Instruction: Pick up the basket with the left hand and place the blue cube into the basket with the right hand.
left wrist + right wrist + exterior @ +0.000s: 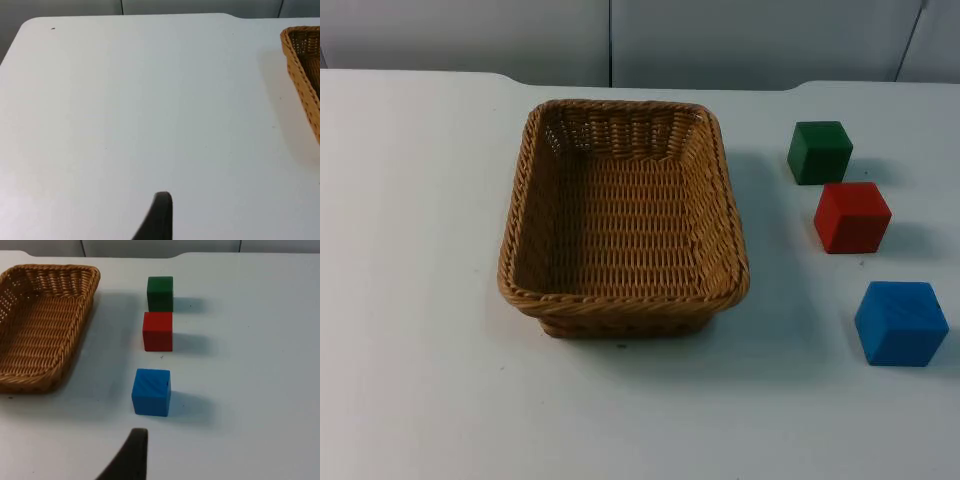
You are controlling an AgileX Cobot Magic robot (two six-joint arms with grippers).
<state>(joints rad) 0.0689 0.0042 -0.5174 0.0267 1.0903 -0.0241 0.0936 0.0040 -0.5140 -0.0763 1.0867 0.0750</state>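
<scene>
Three cubes: green, red, blue cube (pixel 901 322) nearest bench's front edge, right of basket (pixel 623 300).
Hands: left hand (pixel 159 220), right hand (pixel 131 455), can't tell if apart.
Risk: grabbing red cube (pixel 851 216) instead.

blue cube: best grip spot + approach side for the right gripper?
Take the blue cube across two opposite flat side faces, coming from above. It sits square on the table, apart from the red cube and the basket, so there looks to be room for fingers on either side. The right gripper's fingertip is still well short of it.
</scene>
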